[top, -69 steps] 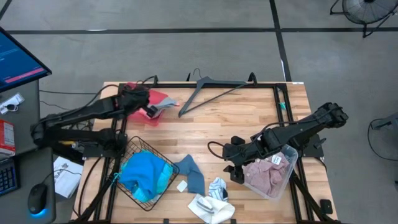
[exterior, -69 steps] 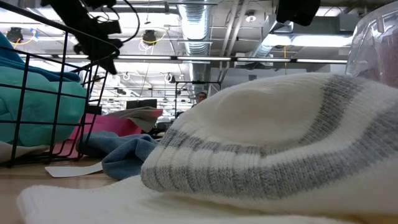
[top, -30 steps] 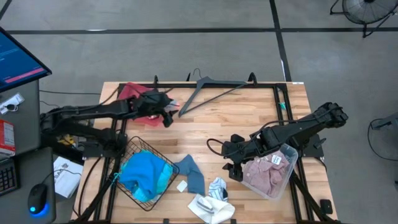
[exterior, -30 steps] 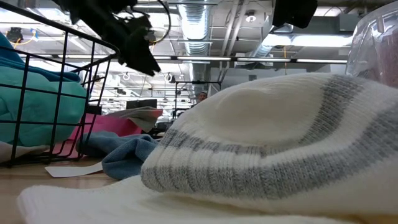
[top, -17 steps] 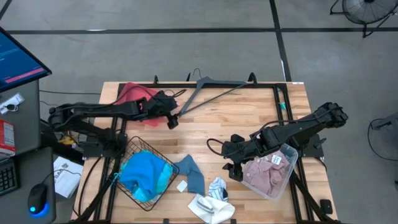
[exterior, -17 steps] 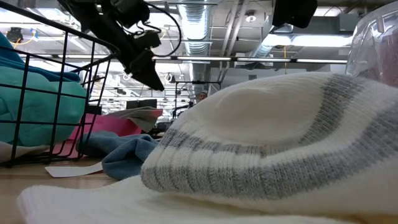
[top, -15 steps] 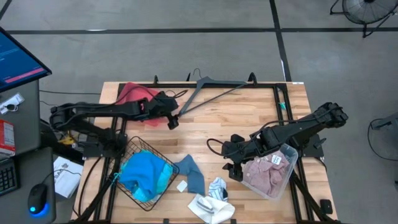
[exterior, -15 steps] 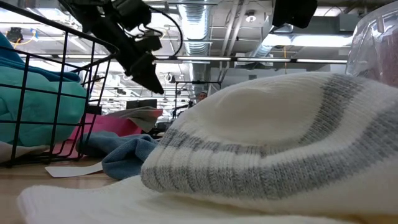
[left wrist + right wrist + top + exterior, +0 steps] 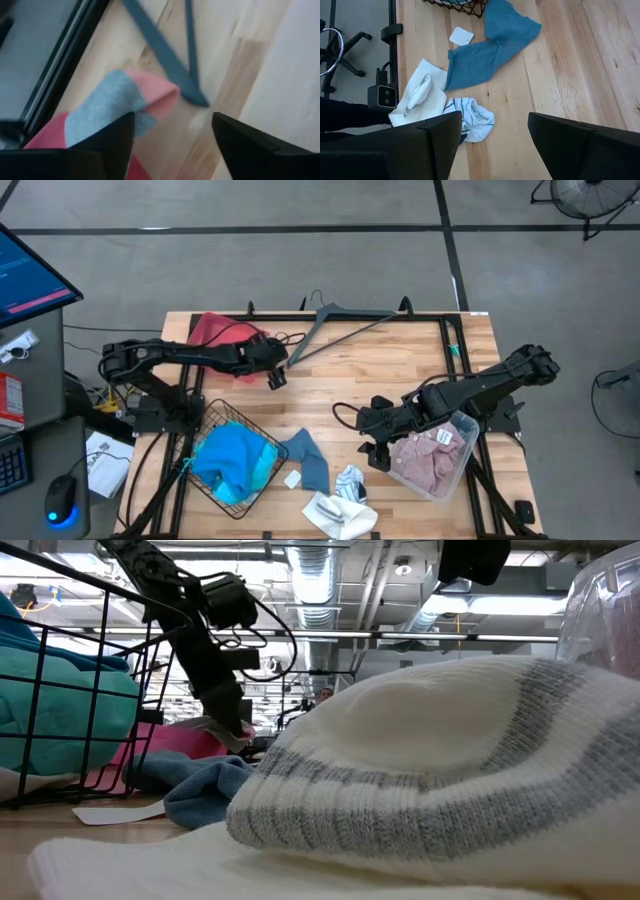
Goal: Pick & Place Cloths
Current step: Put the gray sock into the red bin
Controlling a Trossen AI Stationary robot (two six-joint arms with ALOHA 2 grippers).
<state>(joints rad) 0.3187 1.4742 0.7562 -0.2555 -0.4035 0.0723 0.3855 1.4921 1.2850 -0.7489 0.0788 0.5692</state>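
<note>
A pale butcher-block table [image 9: 400, 365] of glued wooden strips stands on a grey concrete floor, with ducts and strip lights in the room behind.

The left gripper [image 9: 275, 375] hovers near the table's far left corner, its dark fingers [image 9: 112, 145] spread apart and holding nothing. Just beyond its fingertips lies a ribbed grey sock with a coral tip [image 9: 120, 102], resting partly on a soft pink-red cloth [image 9: 215, 330]. Past the sock is the thin angular arm of a grey clothes hanger [image 9: 340, 325].

The right gripper [image 9: 372, 442] hangs over the table's near right part, jaws parted and empty. Beside it on the outer side, a clear plastic bin [image 9: 462, 455] holds the crumpled pale pink checked garment [image 9: 425, 460]. Ahead of its fingers lie a limp blue-grey cloth [image 9: 490, 47], a small bunched white piece with dark stripes [image 9: 472, 115] and a thick white knit [image 9: 417, 97]. Farther along, a black wire basket [image 9: 262, 470] holds the soft turquoise garment [image 9: 230, 455].
</note>
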